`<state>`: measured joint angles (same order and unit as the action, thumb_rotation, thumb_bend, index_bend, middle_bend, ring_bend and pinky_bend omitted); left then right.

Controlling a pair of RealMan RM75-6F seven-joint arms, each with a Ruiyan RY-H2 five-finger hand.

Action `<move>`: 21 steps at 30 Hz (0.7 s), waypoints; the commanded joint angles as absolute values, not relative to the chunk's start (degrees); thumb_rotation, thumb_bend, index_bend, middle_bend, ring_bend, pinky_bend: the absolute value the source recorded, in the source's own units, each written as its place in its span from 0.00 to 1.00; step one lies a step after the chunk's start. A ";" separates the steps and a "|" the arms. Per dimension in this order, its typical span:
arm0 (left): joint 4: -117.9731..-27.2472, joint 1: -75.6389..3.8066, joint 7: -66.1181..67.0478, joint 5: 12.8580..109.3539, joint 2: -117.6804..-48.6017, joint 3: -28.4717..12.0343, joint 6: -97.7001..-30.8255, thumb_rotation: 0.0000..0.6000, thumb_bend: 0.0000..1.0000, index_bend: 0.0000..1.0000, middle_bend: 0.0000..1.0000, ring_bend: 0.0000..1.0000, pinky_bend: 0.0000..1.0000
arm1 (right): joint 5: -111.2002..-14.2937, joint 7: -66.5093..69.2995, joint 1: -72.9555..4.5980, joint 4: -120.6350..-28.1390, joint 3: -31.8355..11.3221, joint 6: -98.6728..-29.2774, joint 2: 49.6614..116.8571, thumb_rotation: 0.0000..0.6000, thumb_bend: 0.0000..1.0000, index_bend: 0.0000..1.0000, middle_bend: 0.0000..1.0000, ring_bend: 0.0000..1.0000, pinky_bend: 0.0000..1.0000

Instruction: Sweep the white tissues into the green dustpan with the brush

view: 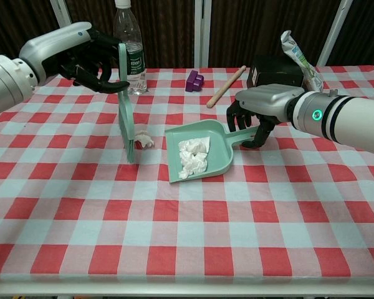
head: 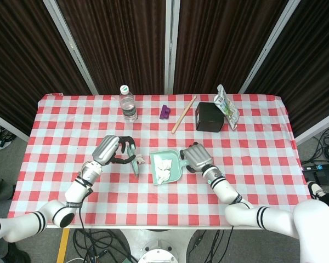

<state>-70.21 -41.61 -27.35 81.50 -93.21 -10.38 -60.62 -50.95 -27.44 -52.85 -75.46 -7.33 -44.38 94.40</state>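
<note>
Holding the brush (view: 126, 106) upright, left hand (view: 87, 59) beside a stray tissue (view: 143, 138).

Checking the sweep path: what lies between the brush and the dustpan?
One white tissue lies beside the brush bristles, then bare cloth up to the dustpan; chest view shows it.

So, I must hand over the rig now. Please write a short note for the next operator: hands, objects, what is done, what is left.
Left hand grips the brush, held upright, bristles down beside one loose tissue on the table.
Right hand holds the handle of the green dustpan, which rests flat on the cloth.
Done: tissues in the pan.
Left: sweep the last tissue, which lies left of the pan's mouth, into it.
</note>
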 commanded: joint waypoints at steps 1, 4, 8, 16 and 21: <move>-66.63 -42.45 -29.32 80.60 -94.33 -10.18 -57.80 1.00 0.50 0.56 0.56 0.64 0.87 | -50.12 -28.17 -53.08 -75.66 -7.49 -44.74 94.53 1.00 0.66 0.69 0.56 0.35 0.24; -64.29 -43.48 -31.12 81.85 -95.64 -9.69 -56.95 1.00 0.50 0.56 0.56 0.63 0.87 | -49.17 -28.90 -53.31 -75.78 -7.60 -45.03 94.80 1.00 0.66 0.69 0.56 0.35 0.24; -61.39 -44.90 -34.31 83.83 -97.82 -9.41 -57.19 1.00 0.50 0.56 0.56 0.63 0.86 | -47.87 -29.51 -53.70 -75.53 -7.80 -45.04 95.47 1.00 0.65 0.69 0.56 0.35 0.23; -58.83 -46.31 -39.45 85.93 -101.14 -10.10 -60.47 1.00 0.51 0.56 0.57 0.63 0.86 | -46.94 -28.78 -54.19 -75.05 -8.58 -44.83 96.41 1.00 0.66 0.69 0.56 0.35 0.23; -58.12 -47.28 -42.92 85.65 -102.04 -10.28 -59.48 1.00 0.51 0.57 0.57 0.62 0.86 | -46.74 -27.74 -54.47 -74.66 -9.06 -44.29 96.98 1.00 0.66 0.69 0.56 0.35 0.22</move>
<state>-58.33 -46.83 -41.91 85.79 -101.81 -10.17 -60.25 -46.75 -27.79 -54.43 -74.70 -9.02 -44.33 96.93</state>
